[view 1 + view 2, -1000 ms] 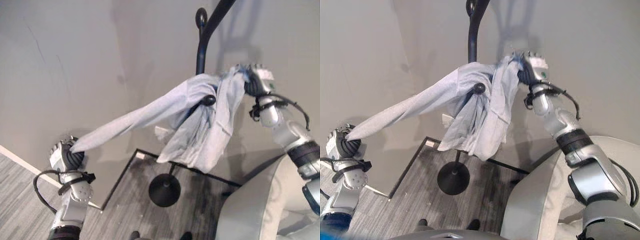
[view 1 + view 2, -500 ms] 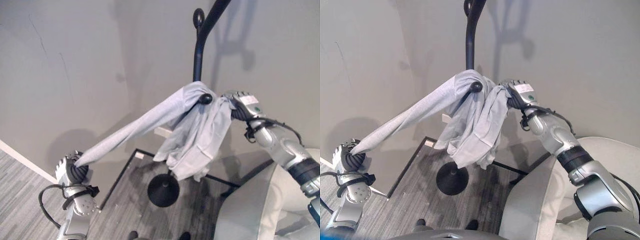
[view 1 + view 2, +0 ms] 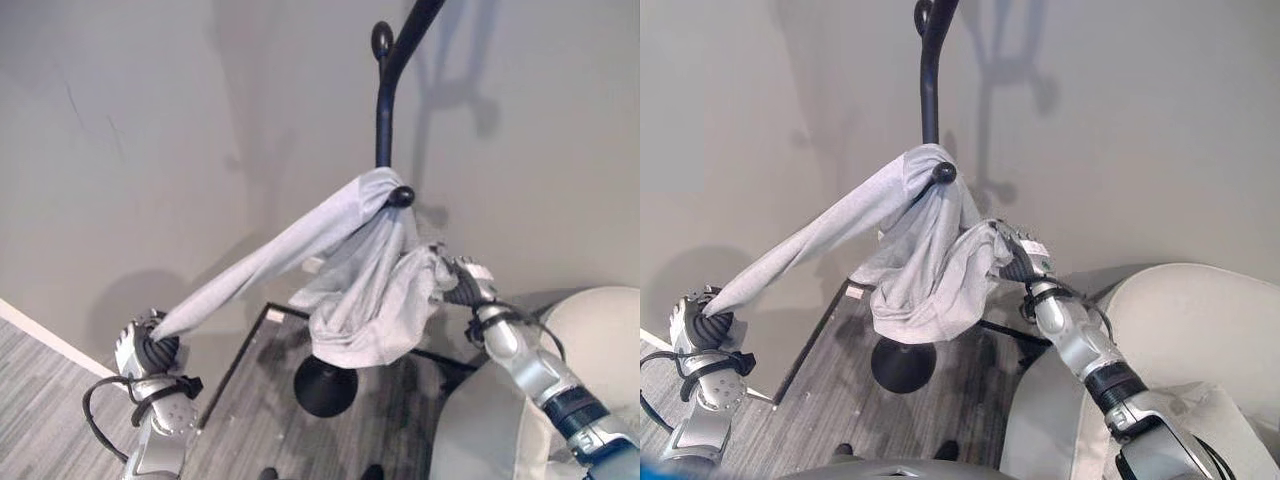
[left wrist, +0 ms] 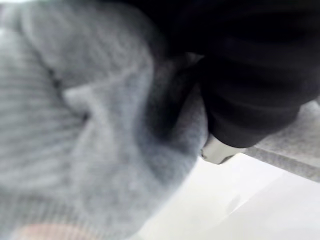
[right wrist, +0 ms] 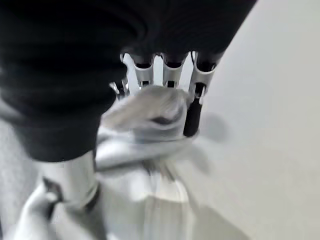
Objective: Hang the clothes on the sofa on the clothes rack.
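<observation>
A light grey garment (image 3: 365, 280) is draped over a knobbed peg (image 3: 401, 196) of the black clothes rack (image 3: 380, 110), which stands against the wall. One sleeve stretches down to the lower left, where my left hand (image 3: 150, 345) is shut on its end; the left wrist view shows the grey cloth (image 4: 75, 125) bunched in that hand. My right hand (image 3: 462, 285) is to the right of the rack and below the peg, its fingers (image 5: 192, 107) opening round a fold of the garment (image 5: 145, 112).
The rack's round black base (image 3: 325, 385) stands on grey flooring inside a black floor frame (image 3: 245, 350). A pale sofa (image 3: 580, 340) fills the lower right. The grey wall is close behind the rack.
My right hand has dropped from above the peg to below it, pulling the garment's right side down. The garment now hangs lower and more bunched. The left hand has sunk a little.
</observation>
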Tool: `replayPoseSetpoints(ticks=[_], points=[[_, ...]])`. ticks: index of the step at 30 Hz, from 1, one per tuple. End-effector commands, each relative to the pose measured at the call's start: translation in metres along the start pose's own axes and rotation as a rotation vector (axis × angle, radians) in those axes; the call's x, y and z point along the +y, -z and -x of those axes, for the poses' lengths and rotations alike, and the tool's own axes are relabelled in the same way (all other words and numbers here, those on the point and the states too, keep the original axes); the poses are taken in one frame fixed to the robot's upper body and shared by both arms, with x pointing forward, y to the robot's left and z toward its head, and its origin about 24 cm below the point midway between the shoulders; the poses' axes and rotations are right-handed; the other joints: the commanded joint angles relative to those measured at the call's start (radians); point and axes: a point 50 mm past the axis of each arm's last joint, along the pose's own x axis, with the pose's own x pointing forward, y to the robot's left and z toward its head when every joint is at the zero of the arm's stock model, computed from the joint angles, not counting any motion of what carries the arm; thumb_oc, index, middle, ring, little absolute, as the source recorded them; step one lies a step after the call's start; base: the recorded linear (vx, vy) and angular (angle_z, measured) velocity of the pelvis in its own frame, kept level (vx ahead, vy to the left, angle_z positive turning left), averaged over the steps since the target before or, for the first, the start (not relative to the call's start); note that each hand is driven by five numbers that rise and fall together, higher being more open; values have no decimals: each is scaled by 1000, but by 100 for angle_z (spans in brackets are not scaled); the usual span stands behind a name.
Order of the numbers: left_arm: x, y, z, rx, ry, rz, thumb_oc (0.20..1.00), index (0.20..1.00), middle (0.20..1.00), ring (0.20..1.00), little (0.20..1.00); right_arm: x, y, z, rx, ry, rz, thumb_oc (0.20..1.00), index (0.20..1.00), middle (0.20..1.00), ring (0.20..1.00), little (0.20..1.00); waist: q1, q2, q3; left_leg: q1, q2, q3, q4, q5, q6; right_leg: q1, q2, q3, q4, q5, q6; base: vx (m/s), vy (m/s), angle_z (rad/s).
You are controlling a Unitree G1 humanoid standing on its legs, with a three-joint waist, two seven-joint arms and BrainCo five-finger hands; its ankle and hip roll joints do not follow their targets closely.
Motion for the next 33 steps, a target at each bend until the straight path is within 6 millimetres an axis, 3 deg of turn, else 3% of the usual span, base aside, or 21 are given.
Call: replayPoseSetpoints(ticks=[1,5,10,11,13,15,20,30,32,33], points=[[23,10,-8,13,-107,-32,200,200,200,200,200,-8,1,-3,26,108,-95,1000,1000,1000,1000,1000,-1,-6,-38,57,69,88,22,45,-21,59,-69,50,19,-82,67,-33,42,0],[24,16,-3,35,-118,-41,200,200,200,200,200,5,13,9,101,88,-145,1000,1000,1000,1000,1000,-10,1,-37,61,65,92,23,40,-19,59,-75,51,20,-79,68,-37,34,-1],[9,37,16,117,-5,-93,200,200,200,200,200,29,21,30,159,1,-158,1000,1000,1000,1000,1000,-21,7,-34,62,63,92,29,38,-16,60,-79,52,25,-77,70,-36,18,-1],[-8,63,41,240,122,-151,200,200,200,200,200,46,20,41,172,-66,-185,1000,1000,1000,1000,1000,-30,7,-32,64,64,93,32,34,-15,60,-80,52,26,-76,70,-46,17,-1],[-13,71,49,282,154,-162,200,200,200,200,200,50,19,43,173,-84,-193,1000,1000,1000,1000,1000,-33,8,-32,65,64,95,33,33,-15,59,-80,53,29,-77,70,-34,15,-2],[-24,94,75,413,244,-210,200,200,200,200,200,62,15,49,174,-124,-219,1000,1000,1000,1000,1000,-43,9,-32,67,62,99,33,31,-14,58,-79,61,31,-81,70,-32,22,-19],[-30,112,103,536,313,-249,200,200,200,200,200,72,9,48,163,-140,-247,1000,1000,1000,1000,1000,-54,11,-28,71,60,109,30,25,-14,54,-81,69,33,-81,72,-37,18,-4],[-23,133,137,646,382,-334,200,200,200,200,200,72,13,50,184,-127,-251,1000,1000,1000,1000,1000,-53,10,-27,72,55,112,29,15,-10,49,-86,70,38,-75,77,-31,18,0],[-22,141,158,725,432,-356,200,200,200,200,200,77,15,53,197,-140,-254,1000,1000,1000,1000,1000,-48,6,-24,71,53,110,31,13,-8,48,-90,71,42,-75,77,0,0,0],[-22,141,158,724,432,-356,200,200,200,200,200,76,15,53,197,-140,-254,1000,1000,1000,1000,1000,-48,6,-24,71,53,110,31,13,-8,48,-90,71,43,-75,77,0,0,0]])
